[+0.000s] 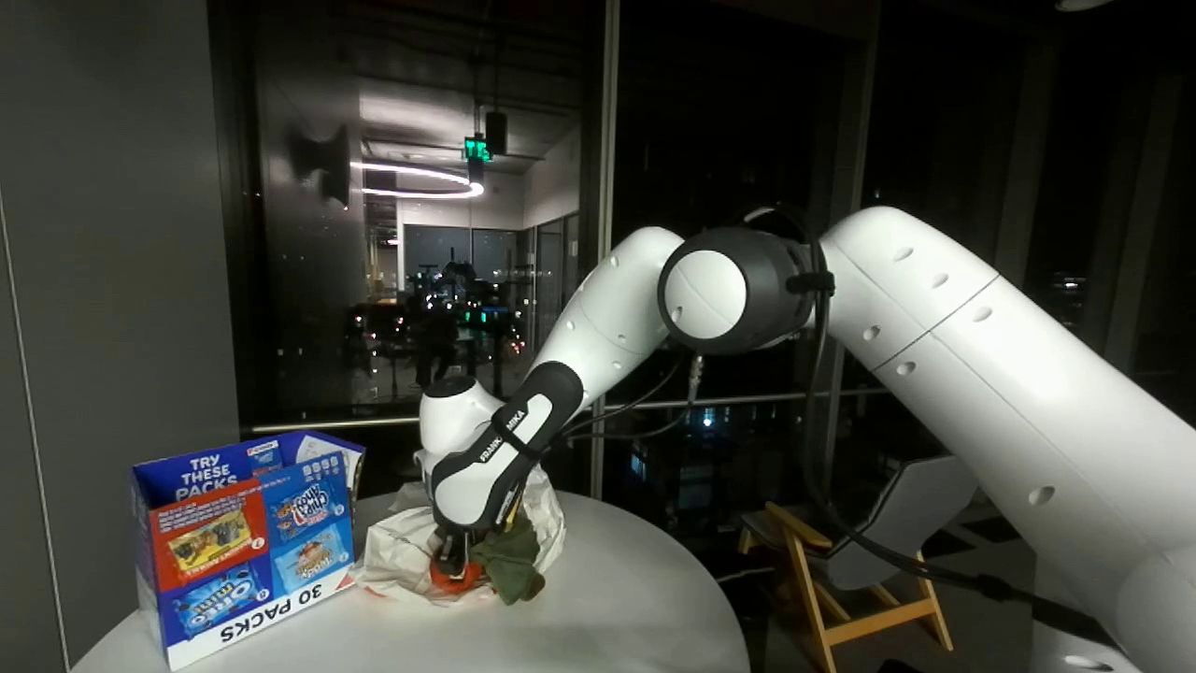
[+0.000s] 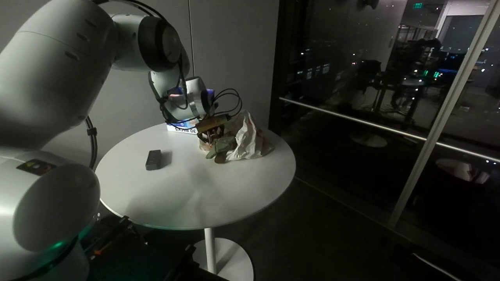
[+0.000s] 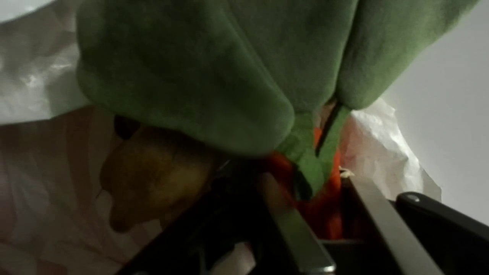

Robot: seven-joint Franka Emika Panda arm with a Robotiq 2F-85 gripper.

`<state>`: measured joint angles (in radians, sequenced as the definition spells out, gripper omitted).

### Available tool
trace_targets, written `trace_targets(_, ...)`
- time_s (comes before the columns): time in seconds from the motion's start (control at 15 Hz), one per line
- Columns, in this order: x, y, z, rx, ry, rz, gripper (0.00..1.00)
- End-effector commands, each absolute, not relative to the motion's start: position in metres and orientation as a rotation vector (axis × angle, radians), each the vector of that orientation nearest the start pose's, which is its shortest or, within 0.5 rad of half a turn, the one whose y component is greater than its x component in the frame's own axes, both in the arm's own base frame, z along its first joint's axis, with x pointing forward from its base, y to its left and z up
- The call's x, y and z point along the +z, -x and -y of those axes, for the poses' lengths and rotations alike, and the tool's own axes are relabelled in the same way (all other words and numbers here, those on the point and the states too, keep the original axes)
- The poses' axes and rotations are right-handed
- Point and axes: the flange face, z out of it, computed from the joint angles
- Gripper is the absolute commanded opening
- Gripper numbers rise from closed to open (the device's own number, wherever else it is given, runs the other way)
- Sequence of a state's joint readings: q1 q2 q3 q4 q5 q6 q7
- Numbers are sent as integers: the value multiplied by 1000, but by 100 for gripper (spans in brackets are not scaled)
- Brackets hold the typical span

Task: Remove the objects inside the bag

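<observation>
A crumpled white plastic bag (image 1: 402, 547) lies open on the round table; it also shows in the other exterior picture (image 2: 250, 138). A green plush thing (image 1: 509, 561) hangs out of its mouth and fills the top of the wrist view (image 3: 183, 72). An orange-red thing (image 1: 455, 581) with a green leafy top (image 3: 305, 162) lies at the bag's mouth. My gripper (image 3: 309, 179) points down, its fingers on both sides of the orange-red thing (image 3: 322, 214); whether they press on it is too dark to tell. A yellow-brown thing (image 3: 156, 175) lies inside the bag beside the fingers.
A blue and red snack box (image 1: 248, 551) stands on the white table (image 1: 635, 598) close to the bag. A dark grey block (image 2: 153, 160) lies on the table nearer the robot base. A chair (image 1: 841, 579) and dark windows are beyond the table.
</observation>
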<state>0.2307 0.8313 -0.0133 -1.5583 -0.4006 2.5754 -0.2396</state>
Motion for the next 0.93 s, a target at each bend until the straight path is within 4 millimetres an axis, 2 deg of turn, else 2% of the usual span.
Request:
trace_targets(0.0, 186, -700, -164, -241, 3127, 1204, 18)
trace_targets(0.2, 205, -688, -165, -106, 3125, 1084, 19)
trace_targets(0.27, 213, -682, -167, -39, 3109, 1064, 17)
trace_targets(0.4, 231, -672, -172, 15, 3116, 1054, 19)
trace_targets(0.67, 269, -646, -205, 105, 2898, 1262, 19)
trace_targets(0.87, 280, -634, -240, 102, 2730, 1442, 18)
